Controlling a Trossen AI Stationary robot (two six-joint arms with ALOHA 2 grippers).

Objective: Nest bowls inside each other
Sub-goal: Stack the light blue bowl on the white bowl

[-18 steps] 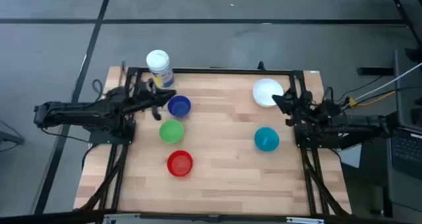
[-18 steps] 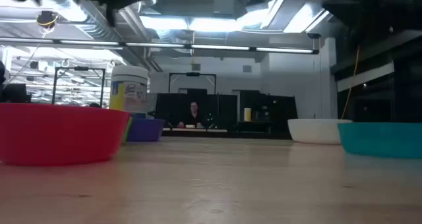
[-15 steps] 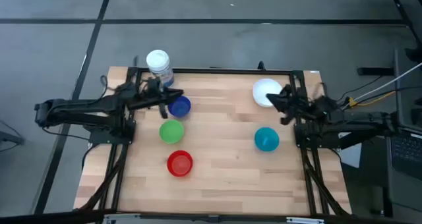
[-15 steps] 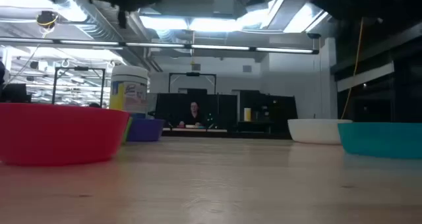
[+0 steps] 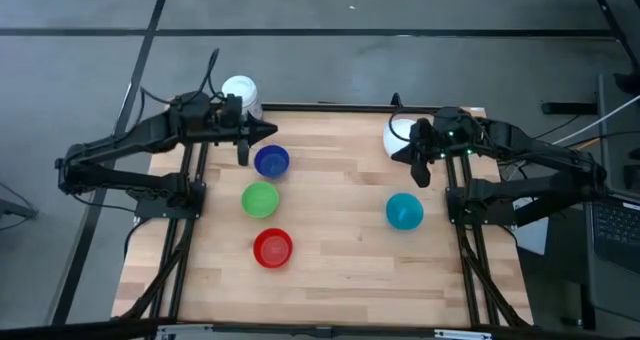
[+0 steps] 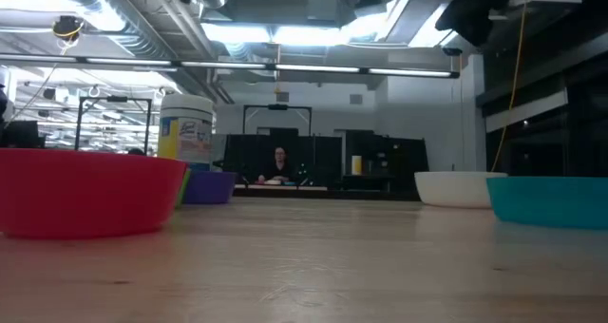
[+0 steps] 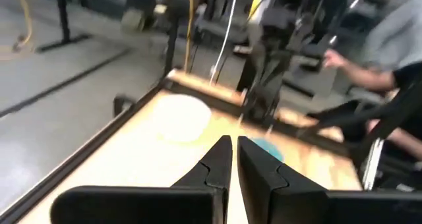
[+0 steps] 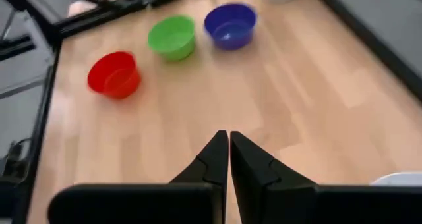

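Note:
Five bowls rest on their bases on the wooden table, apart from one another: dark blue [image 5: 271, 161], green [image 5: 260, 199] and red [image 5: 272, 247] at the left, teal [image 5: 404, 210] and white [image 5: 397, 135] at the right. My left gripper [image 5: 266, 132] hovers shut just beyond the dark blue bowl. My right gripper [image 5: 398, 156] hovers shut over the white bowl's near edge and hides part of it. In the wrist views both pairs of fingers, left [image 7: 231, 146] and right [image 8: 228, 140], are together with nothing between them.
A white-lidded cylindrical container [image 5: 240, 90] stands at the far left corner, behind my left arm. Black frame rails run along the table's left and right sides. A person's hand [image 7: 335, 58] and grey sleeve show beyond the table's right side. Bare wood lies in the table's middle [image 5: 335, 195].
Both arms have moved at the table's sides. My left gripper went up just beyond the dark blue bowl. My right gripper went down and a little toward the table's left, over the white bowl. Both stayed shut; no bowl moved.

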